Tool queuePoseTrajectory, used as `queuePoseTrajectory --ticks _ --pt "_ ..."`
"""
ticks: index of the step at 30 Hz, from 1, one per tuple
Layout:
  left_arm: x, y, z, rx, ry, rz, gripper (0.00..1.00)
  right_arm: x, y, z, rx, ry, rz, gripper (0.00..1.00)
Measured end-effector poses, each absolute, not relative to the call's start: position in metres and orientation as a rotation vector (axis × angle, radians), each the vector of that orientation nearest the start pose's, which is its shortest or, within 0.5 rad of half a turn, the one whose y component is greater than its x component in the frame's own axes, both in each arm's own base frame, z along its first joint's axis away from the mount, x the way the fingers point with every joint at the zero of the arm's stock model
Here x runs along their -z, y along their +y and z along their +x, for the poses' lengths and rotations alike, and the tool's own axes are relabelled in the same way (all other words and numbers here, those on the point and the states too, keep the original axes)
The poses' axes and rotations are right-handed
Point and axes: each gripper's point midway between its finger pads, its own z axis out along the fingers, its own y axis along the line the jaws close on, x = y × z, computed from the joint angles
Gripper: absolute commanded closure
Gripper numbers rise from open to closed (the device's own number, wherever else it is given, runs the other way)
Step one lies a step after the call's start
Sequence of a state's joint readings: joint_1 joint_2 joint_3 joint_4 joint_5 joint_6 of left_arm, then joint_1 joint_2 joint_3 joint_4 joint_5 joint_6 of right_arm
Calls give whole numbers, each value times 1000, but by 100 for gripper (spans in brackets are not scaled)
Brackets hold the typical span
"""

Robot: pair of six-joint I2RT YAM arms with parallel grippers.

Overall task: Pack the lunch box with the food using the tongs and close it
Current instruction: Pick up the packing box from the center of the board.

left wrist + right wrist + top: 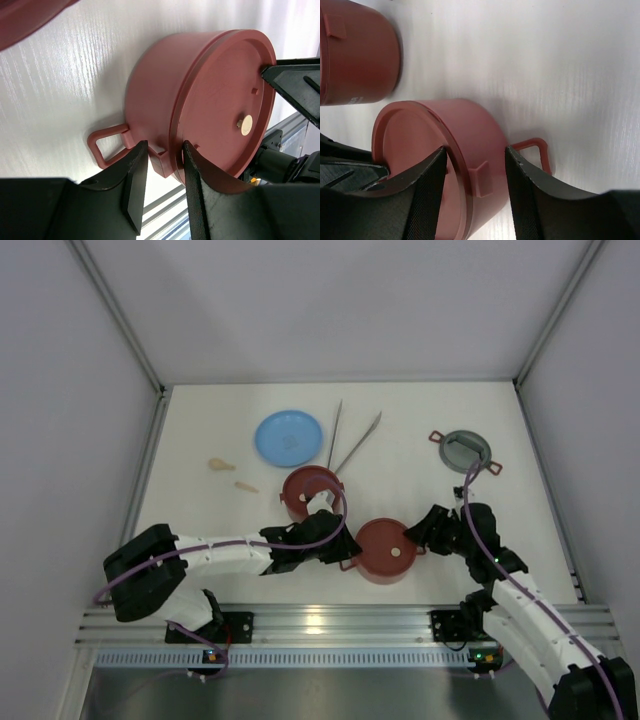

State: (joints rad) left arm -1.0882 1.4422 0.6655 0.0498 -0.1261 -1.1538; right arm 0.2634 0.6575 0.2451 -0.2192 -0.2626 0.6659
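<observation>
The lunch box's near bowl (385, 552), dusty red, stood upright at the front of the surface (450, 410) under a flat maroon lid (225, 100) with a pale knob. The second bowl (312, 490) sat just behind-left. The grey top lid (466, 451) and silver tongs (334, 435) lay farther back, apart.

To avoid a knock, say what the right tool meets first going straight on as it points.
The lidded bowl: its wall and tab already sit between the fingers of the right tool, so contact likely comes at once.
</observation>
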Motion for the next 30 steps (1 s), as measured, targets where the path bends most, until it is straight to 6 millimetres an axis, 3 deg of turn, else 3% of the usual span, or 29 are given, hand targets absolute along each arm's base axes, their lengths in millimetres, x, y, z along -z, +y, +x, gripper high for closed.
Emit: queuePoseTrajectory --ticks 7,15,21,30 --pt "-65 -345 162 946 2503 -152 62 -62 126 194 -784 2305 316 54" --pt "-66 -346 162 952 2505 -149 62 -64 129 191 -812 2309 312 65" --pt "-64 -346 157 972 2522 -133 55 -64 130 191 -818 2307 302 76" --pt "-61 -350 147 1036 2544 -102 54 -64 130 191 -818 2308 297 80"
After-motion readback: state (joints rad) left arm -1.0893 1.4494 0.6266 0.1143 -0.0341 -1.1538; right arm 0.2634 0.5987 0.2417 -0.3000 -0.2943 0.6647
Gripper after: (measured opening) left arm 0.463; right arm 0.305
